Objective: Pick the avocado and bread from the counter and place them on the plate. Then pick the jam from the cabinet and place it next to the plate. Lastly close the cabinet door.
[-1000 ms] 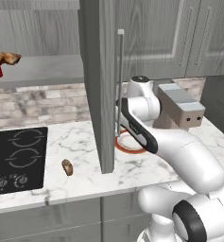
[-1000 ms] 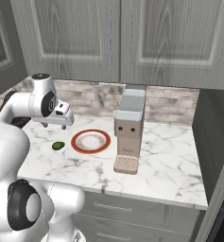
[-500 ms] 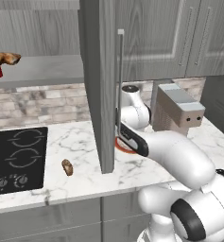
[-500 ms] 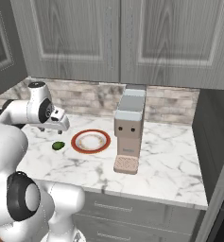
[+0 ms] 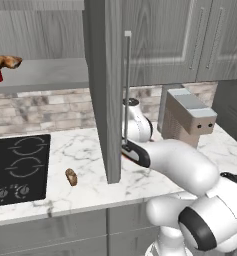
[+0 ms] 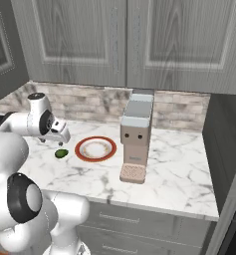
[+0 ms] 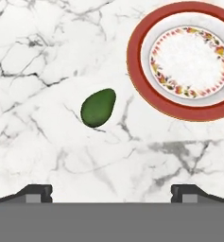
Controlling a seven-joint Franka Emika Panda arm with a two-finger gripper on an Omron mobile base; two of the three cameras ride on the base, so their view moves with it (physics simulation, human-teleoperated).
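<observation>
My gripper (image 7: 111,191) hangs with its jaws spread wide and empty above the counter (image 7: 38,47). The avocado (image 7: 99,107) lies at twelve o'clock, slightly left, long axis toward one o'clock; the plate (image 7: 146,90) sits empty at two.

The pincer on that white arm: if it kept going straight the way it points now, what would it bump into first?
Probably bare counter. The open pincer points down at the marble, with the avocado slightly left of centre in the hand view and the plate off to one side. Depth is hard to judge.
</observation>
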